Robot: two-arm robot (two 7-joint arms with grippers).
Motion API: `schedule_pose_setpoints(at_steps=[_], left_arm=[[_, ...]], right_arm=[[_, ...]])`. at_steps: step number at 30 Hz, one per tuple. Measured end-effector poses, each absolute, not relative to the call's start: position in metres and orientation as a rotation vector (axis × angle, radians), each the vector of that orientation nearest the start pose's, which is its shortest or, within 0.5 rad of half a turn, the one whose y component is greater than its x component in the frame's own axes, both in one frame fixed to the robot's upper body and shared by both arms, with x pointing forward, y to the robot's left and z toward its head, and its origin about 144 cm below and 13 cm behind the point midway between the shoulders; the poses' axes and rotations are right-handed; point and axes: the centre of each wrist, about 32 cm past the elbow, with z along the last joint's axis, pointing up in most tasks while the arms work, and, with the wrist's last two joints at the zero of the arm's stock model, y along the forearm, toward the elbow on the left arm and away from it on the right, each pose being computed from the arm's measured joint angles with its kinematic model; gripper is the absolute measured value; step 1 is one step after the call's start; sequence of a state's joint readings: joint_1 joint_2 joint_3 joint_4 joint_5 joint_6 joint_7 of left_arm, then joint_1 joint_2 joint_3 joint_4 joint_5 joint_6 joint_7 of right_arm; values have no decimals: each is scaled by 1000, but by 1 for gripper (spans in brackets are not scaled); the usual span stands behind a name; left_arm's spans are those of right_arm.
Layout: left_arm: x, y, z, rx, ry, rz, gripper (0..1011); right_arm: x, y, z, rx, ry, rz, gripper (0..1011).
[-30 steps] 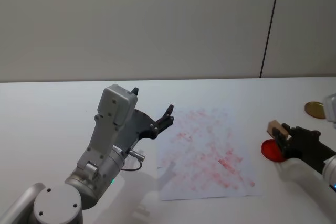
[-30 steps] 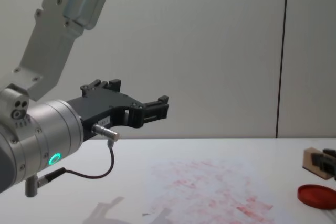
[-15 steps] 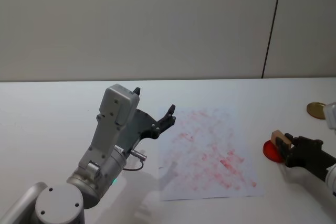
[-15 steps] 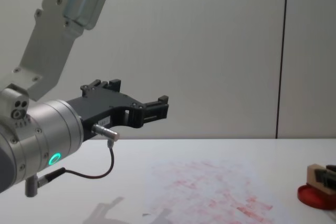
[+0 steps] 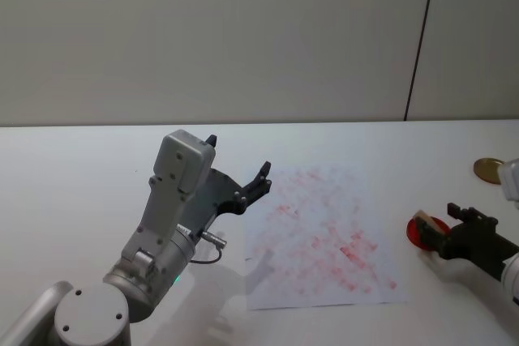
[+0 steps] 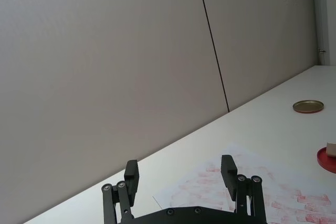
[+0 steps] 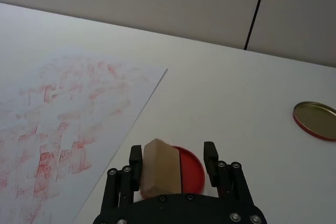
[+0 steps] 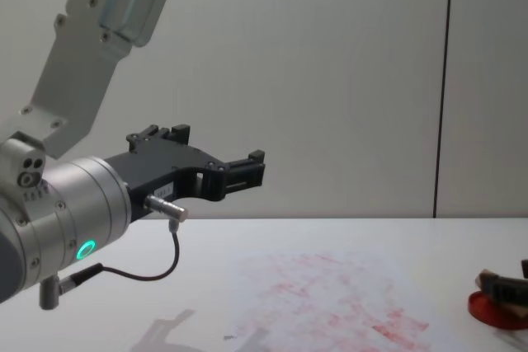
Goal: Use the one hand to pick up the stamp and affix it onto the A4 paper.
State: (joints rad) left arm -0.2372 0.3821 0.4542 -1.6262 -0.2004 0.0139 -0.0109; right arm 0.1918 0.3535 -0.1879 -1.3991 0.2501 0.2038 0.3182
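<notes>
The stamp (image 7: pixel 160 174), a light tan wooden block, rests tilted on a flat red disc (image 7: pixel 190 169) just right of the A4 paper (image 5: pixel 316 241). My right gripper (image 7: pixel 172 161) straddles it with the fingers open. The block leans against one finger, and a gap shows between it and the other. In the head view the stamp (image 5: pixel 423 220) sits at the gripper's (image 5: pixel 439 224) front, over the disc (image 5: pixel 418 237). The chest view has it low at the right edge (image 8: pixel 488 277). My left gripper (image 5: pixel 237 158) is open and raised, left of the paper.
A gold round lid (image 5: pixel 487 169) lies on the white table beyond the red disc, near the right edge. The left arm's silver wrist (image 8: pixel 74 237) with its green light and a cable looms large on the left. A grey wall stands behind the table.
The right gripper has come down with the stamp from above the red disc onto it. The stamp now sits tilted and the fingers stand wider than it. The left arm has not moved.
</notes>
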Motion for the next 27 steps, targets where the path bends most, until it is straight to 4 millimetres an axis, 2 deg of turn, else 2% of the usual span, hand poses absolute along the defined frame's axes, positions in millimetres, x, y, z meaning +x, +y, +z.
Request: schedule_pose_setpoints(at_steps=[1, 2, 4, 7, 13, 27], left_arm=[[492, 198, 1204, 61, -268, 1124, 993], [492, 198, 1204, 61, -268, 1124, 993], [492, 198, 1204, 61, -268, 1124, 993], [492, 198, 1204, 61, -268, 1124, 993], [492, 198, 1204, 61, -268, 1124, 993], [492, 198, 1204, 61, -268, 1124, 993]], right_arm=[[509, -293, 1154, -265, 110, -1142, 664], [509, -293, 1154, -257, 105, -1144, 723], [509, -293, 1156, -245, 94, -1147, 737], [508, -292, 1160, -223, 74, -1152, 865], [506, -287, 1173, -172, 21, -1160, 1001], [495, -264, 1202, -69, -88, -1185, 1001]])
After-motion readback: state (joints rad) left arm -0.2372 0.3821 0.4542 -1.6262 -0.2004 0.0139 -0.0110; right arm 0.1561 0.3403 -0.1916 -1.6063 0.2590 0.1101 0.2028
